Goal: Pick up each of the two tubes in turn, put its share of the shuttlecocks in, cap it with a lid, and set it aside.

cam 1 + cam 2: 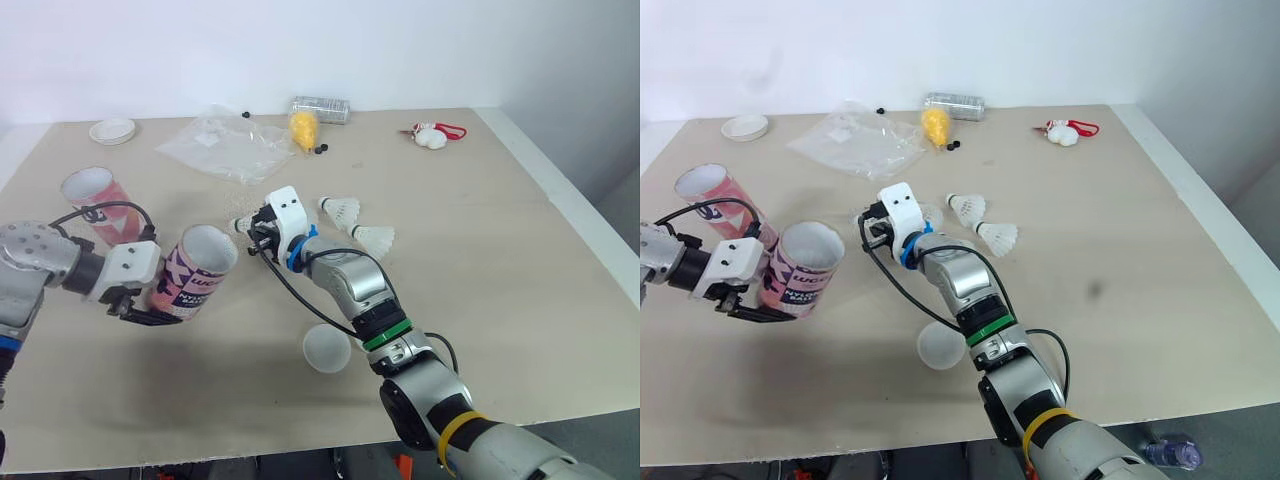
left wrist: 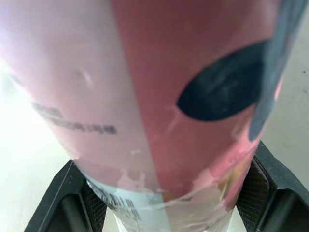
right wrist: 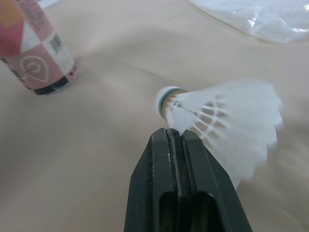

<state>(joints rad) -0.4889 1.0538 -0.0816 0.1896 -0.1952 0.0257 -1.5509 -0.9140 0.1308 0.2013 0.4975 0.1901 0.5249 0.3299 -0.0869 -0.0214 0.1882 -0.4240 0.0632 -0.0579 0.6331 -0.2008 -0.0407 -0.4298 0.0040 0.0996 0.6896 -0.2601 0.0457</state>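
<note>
My left jaws clamp the tilted tube (image 1: 195, 272); the right wrist view shows my right jaws pinching a shuttlecock (image 3: 227, 125).

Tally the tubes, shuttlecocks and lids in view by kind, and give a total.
Tubes: 2, the held tube and the standing tube.
Shuttlecocks: 4, the gripped shuttlecock, the shuttlecock partly hidden behind the right gripper, the farther loose shuttlecock and the nearer loose shuttlecock.
Lids: 2, the far lid and the near lid.
Total: 8.
</note>
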